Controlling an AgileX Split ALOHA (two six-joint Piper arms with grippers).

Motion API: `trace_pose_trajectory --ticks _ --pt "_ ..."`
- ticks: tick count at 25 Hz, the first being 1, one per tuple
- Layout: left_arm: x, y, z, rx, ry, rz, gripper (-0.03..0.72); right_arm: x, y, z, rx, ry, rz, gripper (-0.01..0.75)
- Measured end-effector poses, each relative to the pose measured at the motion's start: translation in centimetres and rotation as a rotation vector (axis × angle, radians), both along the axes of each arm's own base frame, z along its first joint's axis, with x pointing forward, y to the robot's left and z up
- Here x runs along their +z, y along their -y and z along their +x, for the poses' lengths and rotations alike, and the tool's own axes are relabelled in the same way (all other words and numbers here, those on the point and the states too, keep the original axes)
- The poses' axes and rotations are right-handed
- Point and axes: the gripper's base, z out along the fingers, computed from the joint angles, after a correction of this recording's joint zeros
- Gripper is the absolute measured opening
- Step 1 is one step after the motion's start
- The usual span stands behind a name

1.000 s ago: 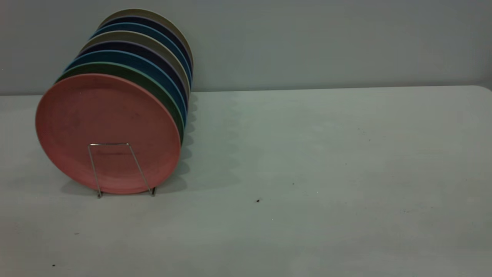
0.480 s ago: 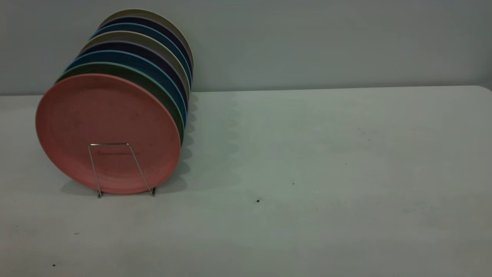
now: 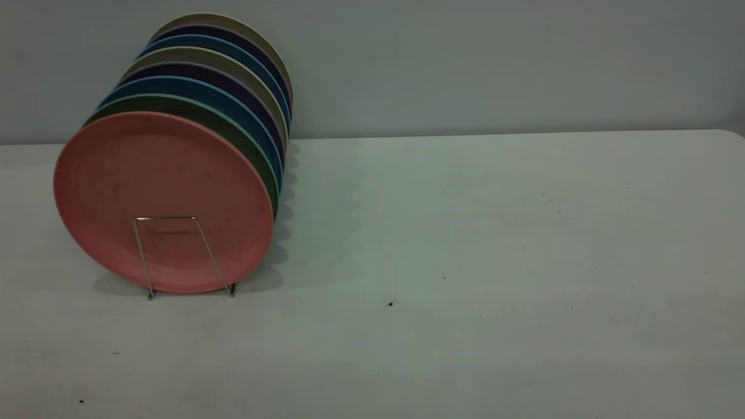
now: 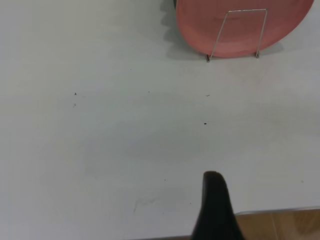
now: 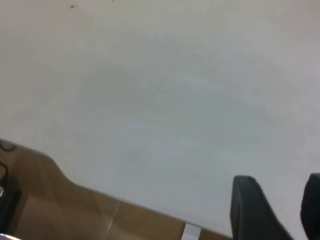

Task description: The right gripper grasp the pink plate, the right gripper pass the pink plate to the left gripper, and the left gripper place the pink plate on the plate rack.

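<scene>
At the left the pink plate (image 3: 160, 198) stands upright in the plate rack (image 3: 177, 256), frontmost in a row of plates, while my left tool (image 4: 216, 207) shows one finger only, spread untellable, and my right tool (image 5: 277, 207) hangs empty, narrowly parted, over the tabletop (image 3: 495, 244) edge.

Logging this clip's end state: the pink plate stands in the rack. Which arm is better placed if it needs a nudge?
Left, probably. The left pincer faces the pink plate in the plate rack; the right pincer, open, sees only bare table.
</scene>
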Motion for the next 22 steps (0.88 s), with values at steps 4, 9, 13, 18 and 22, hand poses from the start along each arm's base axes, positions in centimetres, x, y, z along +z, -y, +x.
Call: trace_pose_trajectory --ticks 4,9,13,18,22 --pt "0.0 0.0 0.0 0.0 0.0 0.001 0.563 0.0 0.0 0.0 0.0 0.0 0.0 0.266" --pt "0.0 0.0 0.0 0.0 0.002 0.0 0.563 0.0 0.0 0.0 0.0 0.001 0.0 0.266" --pt "0.0 0.0 -0.1 0.0 0.008 0.0 0.563 0.1 0.1 -1.1 -0.002 0.074 0.01 0.266" --pt "0.0 0.0 -0.1 0.0 0.008 0.0 0.563 0.0 0.3 -2.5 -0.004 0.172 0.024 0.266" --pt "0.0 0.0 -0.1 0.0 0.008 0.0 0.563 0.0 0.3 -2.5 -0.004 0.173 0.024 0.266"
